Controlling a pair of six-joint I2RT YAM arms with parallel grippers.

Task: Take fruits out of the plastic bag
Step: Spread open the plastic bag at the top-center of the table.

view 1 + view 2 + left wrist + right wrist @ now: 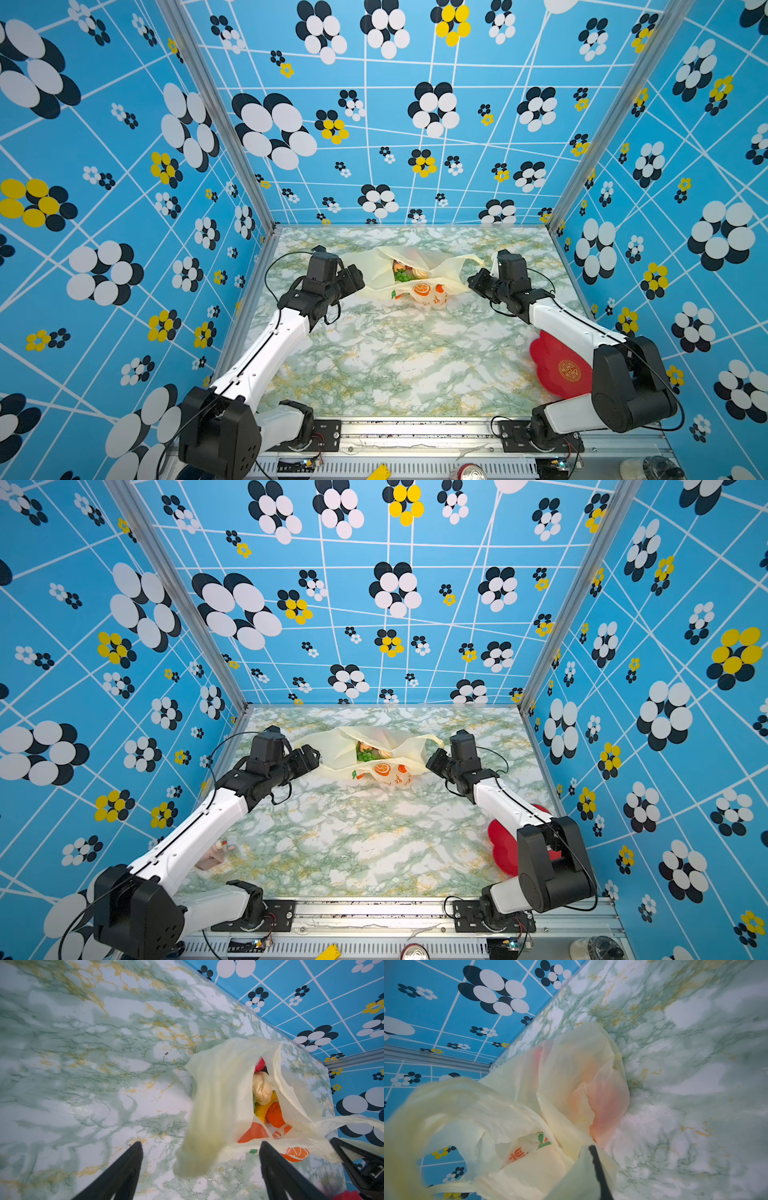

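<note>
small toy fruits (pixel 402 274): mostly hidden inside thin translucent pale-yellow plastic bag (pixel 376 274), between the claws | right claw (pixel 592 1150): tips buried in bag film, one black edge shows | blurred pale bag handle loop (pixel 203 1105): between left claw (pixel 200 1144) fingers | red flower-shaped plate (pixel 557 365): half under right arm (pixel 565 320), nearer the base than right claw

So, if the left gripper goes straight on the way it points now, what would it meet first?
Probably the plastic bag: its loose handle strip lies just ahead of the open left gripper; the fruits sit farther on. Depth is unclear.
</note>
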